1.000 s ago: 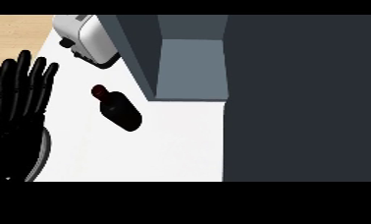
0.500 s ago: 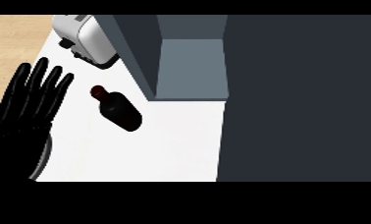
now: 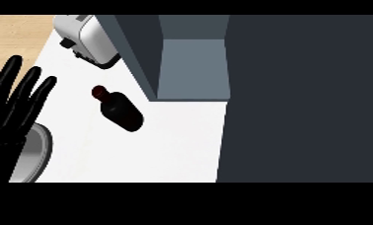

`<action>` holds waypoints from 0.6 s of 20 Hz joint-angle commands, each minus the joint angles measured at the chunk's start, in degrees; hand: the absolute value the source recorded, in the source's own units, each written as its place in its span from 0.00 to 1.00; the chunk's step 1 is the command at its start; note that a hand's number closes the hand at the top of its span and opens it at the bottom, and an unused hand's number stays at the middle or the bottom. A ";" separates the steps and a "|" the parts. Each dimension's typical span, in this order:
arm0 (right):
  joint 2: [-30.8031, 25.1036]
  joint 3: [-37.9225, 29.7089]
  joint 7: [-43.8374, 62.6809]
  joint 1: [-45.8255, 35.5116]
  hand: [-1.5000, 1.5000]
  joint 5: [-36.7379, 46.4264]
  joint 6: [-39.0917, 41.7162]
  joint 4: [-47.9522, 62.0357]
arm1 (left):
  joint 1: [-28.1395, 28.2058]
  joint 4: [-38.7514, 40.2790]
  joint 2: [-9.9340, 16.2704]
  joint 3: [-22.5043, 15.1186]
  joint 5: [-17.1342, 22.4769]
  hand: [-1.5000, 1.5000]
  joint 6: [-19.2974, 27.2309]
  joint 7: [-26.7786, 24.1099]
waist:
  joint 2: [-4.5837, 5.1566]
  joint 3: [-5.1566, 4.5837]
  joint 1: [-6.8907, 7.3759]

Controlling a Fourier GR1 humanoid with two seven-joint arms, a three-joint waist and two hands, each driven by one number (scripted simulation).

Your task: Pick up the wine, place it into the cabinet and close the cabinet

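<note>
Largest: dark slate-grey cabinet door panel [image 3: 299,100], swung open, filling the right side of the head view. Beside it, open grey-blue cabinet compartment [image 3: 193,68] with dark side wall, interior bare as far as visible. Beneath both, flat white counter top [image 3: 167,150]; strip of light wood surface [image 3: 25,26] at upper left.

Next: silver boxy toaster-like appliance [image 3: 91,39] at upper left, just beside the cabinet wall. Round grey dish or pan at lower left edge.

Left hand [image 3: 22,103], black, at left edge: fingers straight, spread apart, pointing up the view, holding nothing; apart from the bottle. Right hand not seen anywhere.

Smallest: dark, nearly black glass wine bottle [image 3: 122,109], lying on its side on the counter, neck with dark red cap toward upper left, base toward lower right; between hand and cabinet opening, near the cabinet's front corner, not touching either.

Handling, judged: rigid, smooth, likely slippery glass; fairly heavy toward the base; breakable if knocked; prone to rolling while flat. Best hold probably around the wide body near mid-length, fingers wrapped across the cylinder, rather than at the thin neck. Pick-up not yet begun; placing and door closing outstanding.
</note>
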 commanded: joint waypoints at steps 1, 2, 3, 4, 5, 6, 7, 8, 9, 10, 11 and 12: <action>2.52 7.13 7.24 -2.22 0.00 5.78 -4.19 -6.90 | 0.63 -1.46 1.63 3.73 3.93 0.00 -0.73 2.65 | 0.00 -0.04 0.06; -0.63 0.33 14.04 -5.21 0.00 -1.29 -4.34 -11.27 | -0.19 -2.44 1.21 2.53 2.52 0.00 0.52 2.99 | -0.06 -0.04 -0.16; -0.04 -0.58 11.42 -7.32 0.00 -1.34 -3.64 -6.16 | -1.52 0.99 -1.54 -1.88 -3.09 0.00 1.50 0.62 | 0.08 0.00 -0.18; -1.99 -3.28 11.80 -3.64 0.00 -4.62 -1.49 -9.62 | -4.00 -2.49 2.10 2.12 1.41 0.00 4.06 7.59 | 0.00 0.04 -0.37; 1.17 0.95 8.86 -1.83 0.00 -0.69 -2.84 -8.95 | -1.82 -2.82 0.83 0.82 0.30 0.00 3.16 6.07 | 0.01 0.03 -0.25; 0.62 2.15 15.94 -8.35 0.00 1.51 -6.03 -10.16 | -0.19 -3.52 -0.10 -1.36 -2.10 0.00 3.37 5.61 | -0.05 -0.03 -0.13; -0.81 -1.70 14.63 -6.17 0.00 -1.81 -4.20 -11.27 | -0.66 -4.90 0.94 1.10 0.55 0.00 4.14 7.68 | -0.06 0.01 -0.22; -1.18 -0.88 19.29 -10.78 0.00 -1.05 -6.05 -11.20 | -7.57 -1.01 1.42 -0.01 -2.01 0.00 6.55 8.47 | -0.03 0.00 -0.61; 0.03 1.47 19.97 -13.47 0.00 2.70 -7.73 -8.38 | -2.44 -1.81 1.50 1.66 0.55 0.00 2.22 6.22 | 0.00 -0.04 -0.06; 0.45 -0.26 11.28 -5.34 0.00 -0.51 -3.47 -7.66 | -5.56 -2.63 3.39 5.52 3.76 0.00 4.55 10.21 | 0.04 0.04 -0.20; -0.61 -0.52 20.25 -13.24 0.00 0.08 -6.84 -8.77 | -3.35 1.21 -0.80 -1.94 -5.15 0.00 3.73 4.20 | 0.03 -0.02 -0.33; -0.84 -3.43 19.08 -15.43 0.00 -1.21 -6.70 -5.91 | -3.86 -2.63 1.49 1.39 0.52 0.00 4.17 9.30 | 0.03 0.00 -0.05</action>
